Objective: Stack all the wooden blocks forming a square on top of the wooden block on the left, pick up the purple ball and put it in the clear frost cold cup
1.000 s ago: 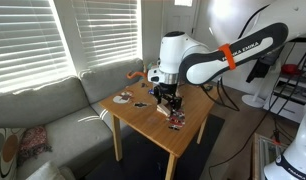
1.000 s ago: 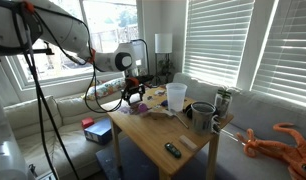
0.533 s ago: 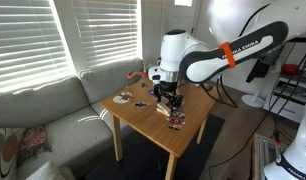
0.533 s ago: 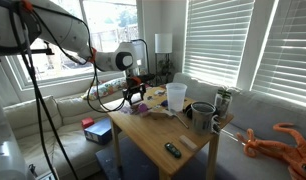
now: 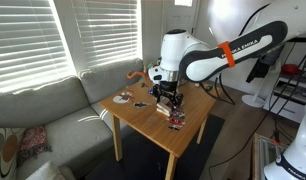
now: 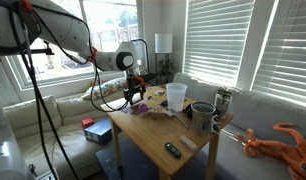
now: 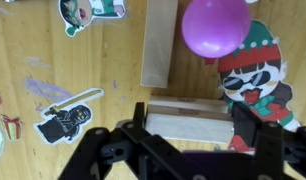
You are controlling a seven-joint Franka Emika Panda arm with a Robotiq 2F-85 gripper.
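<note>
The tool (image 7: 191, 138) hangs low over the tabletop (image 7: 103, 60), one finger at each end of a flat pale wooden block (image 7: 188, 122). I cannot tell if it squeezes the block. Just past that block lie a long pale wooden block (image 7: 160, 45) and the small round purple ball (image 7: 215, 25).
</note>
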